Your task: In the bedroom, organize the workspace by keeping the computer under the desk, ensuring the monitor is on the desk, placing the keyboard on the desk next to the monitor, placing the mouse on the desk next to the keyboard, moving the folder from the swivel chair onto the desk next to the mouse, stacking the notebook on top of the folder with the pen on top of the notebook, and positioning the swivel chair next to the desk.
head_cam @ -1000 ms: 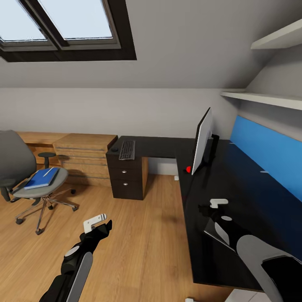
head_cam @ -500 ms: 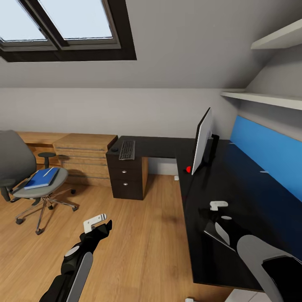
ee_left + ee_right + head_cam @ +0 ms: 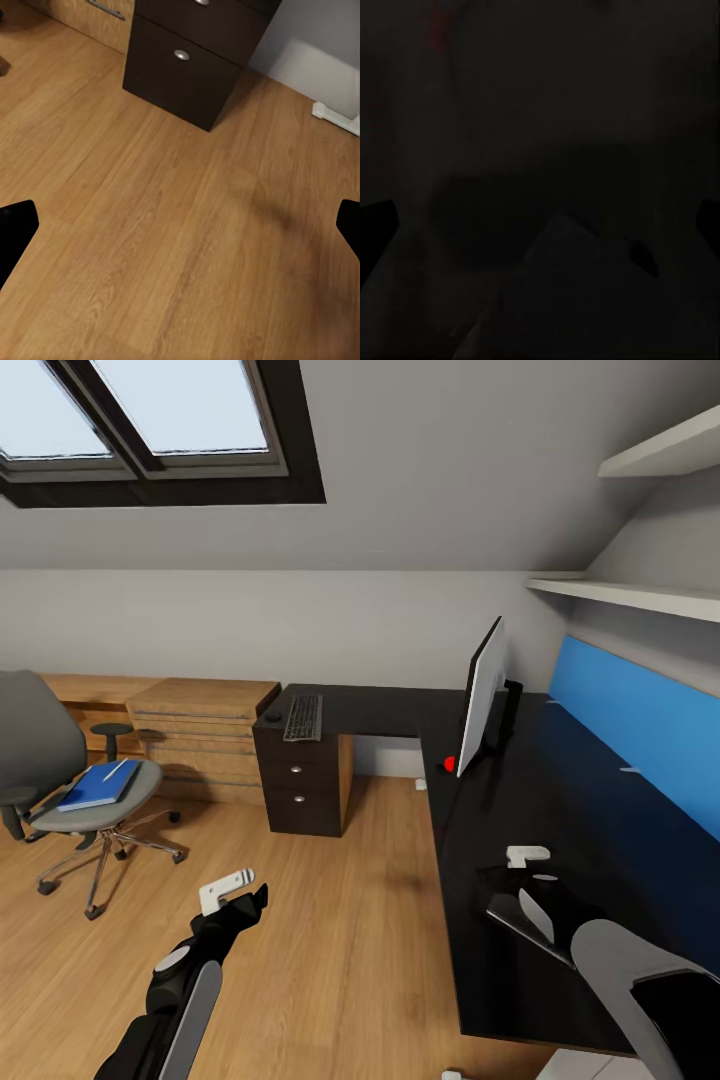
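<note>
My fingers first: left gripper (image 3: 232, 887) hangs over bare wood floor (image 3: 330, 920), jaws spread wide w/ nothing between them – in the left wrist view the two tips sit at opposite edges w/ only floorboards and the dark drawer unit (image 3: 196, 64) ahead. Right gripper (image 3: 527, 856) hovers low over the desk (image 3: 560, 800), over its glossy black top; right wrist view is near-black, so can't tell how far it's open, and I see nothing held.

Where stuff is: monitor (image 3: 482, 695) stands on the desk near the inner corner, seen almost edge-on. Keyboard (image 3: 303, 717) lies on the far short wing above the drawers, well apart from the monitor; mouse (image 3: 272, 716) just beside it on the side away from the monitor. Swivel chair (image 3: 70, 780) is off to my left, well apart from the desk, w/ the folder (image 3: 97, 785) on its seat and the pen (image 3: 115, 769) lying on top of it. Notebook – can't pick it out. Computer not spotted either.

Step in hand, as I judge it: early on, nothing gripped, keyboard + mouse not next to the monitor. Next move prob needs the base driven fwd toward the far wing, since the keyboard looks out of reach from here, then a flat pinch on its edge w/ the left hand. Folder stack comes after, chair last
</note>
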### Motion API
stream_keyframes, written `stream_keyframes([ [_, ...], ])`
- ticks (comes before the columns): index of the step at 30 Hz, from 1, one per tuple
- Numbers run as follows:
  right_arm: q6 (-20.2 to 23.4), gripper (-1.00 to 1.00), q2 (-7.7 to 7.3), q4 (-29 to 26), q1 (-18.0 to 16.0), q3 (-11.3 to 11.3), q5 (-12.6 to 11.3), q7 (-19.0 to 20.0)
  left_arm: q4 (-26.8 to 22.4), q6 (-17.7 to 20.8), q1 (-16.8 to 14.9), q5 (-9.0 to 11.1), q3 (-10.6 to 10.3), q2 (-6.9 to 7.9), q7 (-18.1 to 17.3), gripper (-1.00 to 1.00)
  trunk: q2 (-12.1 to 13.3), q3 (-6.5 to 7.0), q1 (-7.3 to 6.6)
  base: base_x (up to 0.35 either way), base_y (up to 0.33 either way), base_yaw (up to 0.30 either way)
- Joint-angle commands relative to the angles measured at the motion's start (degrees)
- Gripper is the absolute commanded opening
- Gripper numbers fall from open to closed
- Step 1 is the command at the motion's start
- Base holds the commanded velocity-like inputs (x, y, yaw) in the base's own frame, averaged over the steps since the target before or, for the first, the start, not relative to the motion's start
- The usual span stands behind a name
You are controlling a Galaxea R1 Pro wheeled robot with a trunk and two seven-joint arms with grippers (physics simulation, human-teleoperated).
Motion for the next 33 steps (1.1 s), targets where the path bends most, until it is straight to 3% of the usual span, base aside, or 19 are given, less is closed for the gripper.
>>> stream_keyframes([
  [1, 0.3, 1.0, -0.42, -0.1, 0.0, 0.5, -0.5, -0.1, -0.3, 0.2, 0.0, 0.6, 0.0, -0.07, 0.4, 1.0, 0.0, -0.06, 0.0, 0.0, 0.0, 0.0],
  [19, 0.4, 1.0, -1.46, -0.2, 0.0, 0.4, -0.5, -0.1, -0.6, 0.1, 0.0, 0.7, 0.0, -0.2, 0.5, 1.0, -6.9, -3.11, 3.73, 0.0, 0.0, 0.0],
  [33, 1.4, 1.0, -1.41, -0.2, 0.0, 0.4, -0.5, -0.2, -0.3, 0.2, 0.0, 0.7, 0.0, -0.11, 0.4, 1.0, -6.9, -3.11, 3.73, 0.0, 0.0, 0.0],
])
